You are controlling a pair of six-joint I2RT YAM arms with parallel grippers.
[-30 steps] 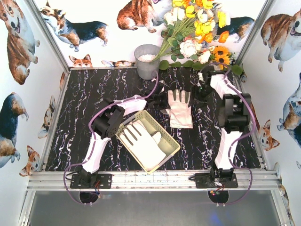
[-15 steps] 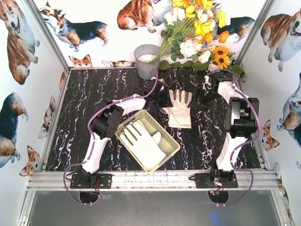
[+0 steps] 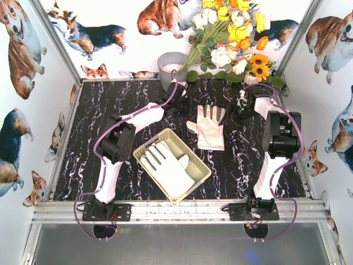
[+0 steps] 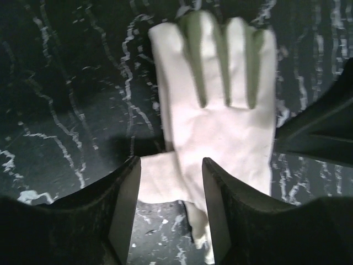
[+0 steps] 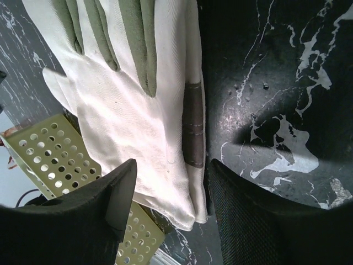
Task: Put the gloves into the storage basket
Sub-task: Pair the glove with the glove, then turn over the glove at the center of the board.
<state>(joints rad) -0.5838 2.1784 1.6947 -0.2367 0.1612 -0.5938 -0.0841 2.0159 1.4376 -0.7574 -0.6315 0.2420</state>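
Your left arm (image 3: 116,146) stretches from its base past the left side of the storage basket (image 3: 190,152). Its left hand (image 4: 170,163) points down, fingers apart and empty, over the thumb of a loose glove (image 4: 215,127) lying flat on the desk (image 3: 99,110) just beyond the basket. Your right arm (image 3: 281,135) is folded at the elbow, right of the basket. Its right hand (image 5: 171,165) hangs spread and empty over that glove's edge. More gloves (image 3: 165,165) lie inside the basket.
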